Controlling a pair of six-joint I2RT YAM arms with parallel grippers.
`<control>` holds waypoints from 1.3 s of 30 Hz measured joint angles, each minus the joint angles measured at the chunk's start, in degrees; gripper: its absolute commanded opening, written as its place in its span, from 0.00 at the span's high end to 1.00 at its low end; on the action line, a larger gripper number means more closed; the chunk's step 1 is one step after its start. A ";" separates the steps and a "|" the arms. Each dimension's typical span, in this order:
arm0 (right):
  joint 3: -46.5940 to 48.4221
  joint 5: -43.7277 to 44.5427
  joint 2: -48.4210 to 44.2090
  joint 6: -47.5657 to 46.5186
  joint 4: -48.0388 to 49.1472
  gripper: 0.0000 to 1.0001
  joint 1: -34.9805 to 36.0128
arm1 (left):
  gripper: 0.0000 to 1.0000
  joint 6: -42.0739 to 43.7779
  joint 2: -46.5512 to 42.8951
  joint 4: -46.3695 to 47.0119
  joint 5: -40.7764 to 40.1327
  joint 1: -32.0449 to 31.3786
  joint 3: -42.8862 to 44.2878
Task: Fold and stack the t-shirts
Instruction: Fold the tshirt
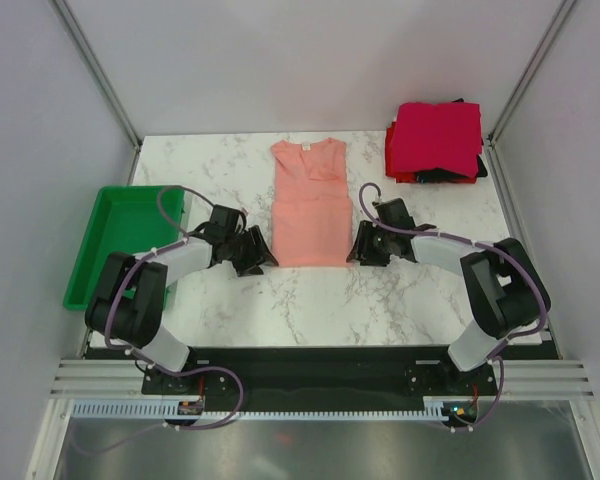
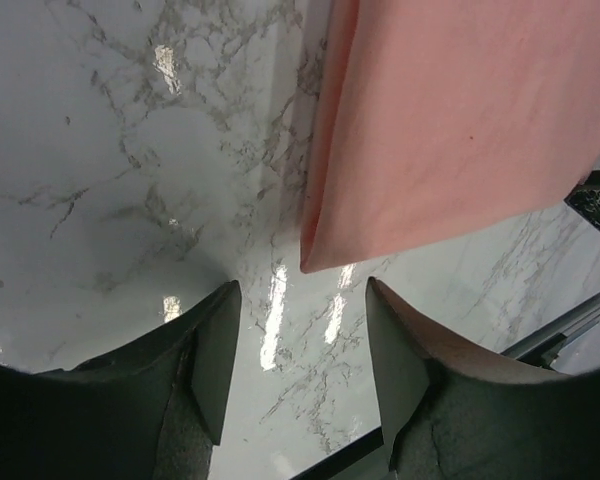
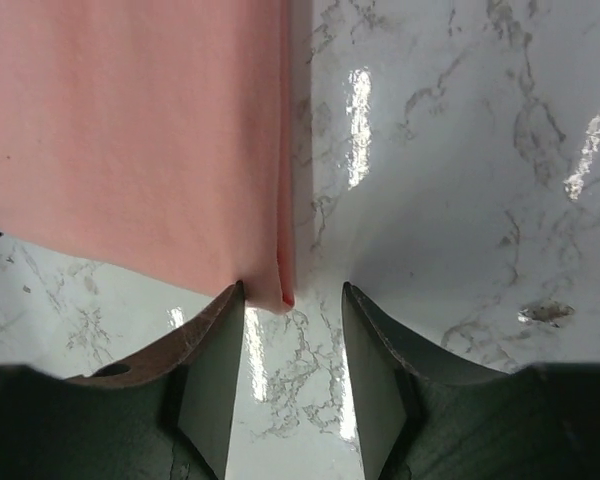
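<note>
The salmon-pink t-shirt (image 1: pixel 310 203) lies flat on the marble table, sleeves folded in, neck to the far side. My left gripper (image 1: pixel 262 255) is open at its near left corner; in the left wrist view that corner (image 2: pixel 315 262) lies just ahead of the gripper (image 2: pixel 302 300). My right gripper (image 1: pixel 357 247) is open at the near right corner; in the right wrist view the gripper (image 3: pixel 293 300) has the corner (image 3: pixel 278 292) just between its tips. A stack of folded crimson, red and black t-shirts (image 1: pixel 436 142) sits at the far right.
A green plastic tray (image 1: pixel 115 245) stands at the table's left edge. Marble table (image 1: pixel 310 310) runs to a black front rail. White walls with metal posts close the back and sides.
</note>
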 measured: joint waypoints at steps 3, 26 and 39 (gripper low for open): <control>-0.74 -1.36 0.35 0.48 2.40 0.50 -0.28 | 0.42 -0.79 1.75 1.66 0.90 0.00 -0.37; -4.63 -7.63 2.25 4.02 10.86 1.00 -1.27 | 0.90 -2.62 6.62 7.87 2.21 -1.31 0.63; -8.13 -7.37 -4.90 4.55 6.45 1.00 -1.20 | 0.98 -3.54 -0.90 2.95 -0.50 -4.83 -1.73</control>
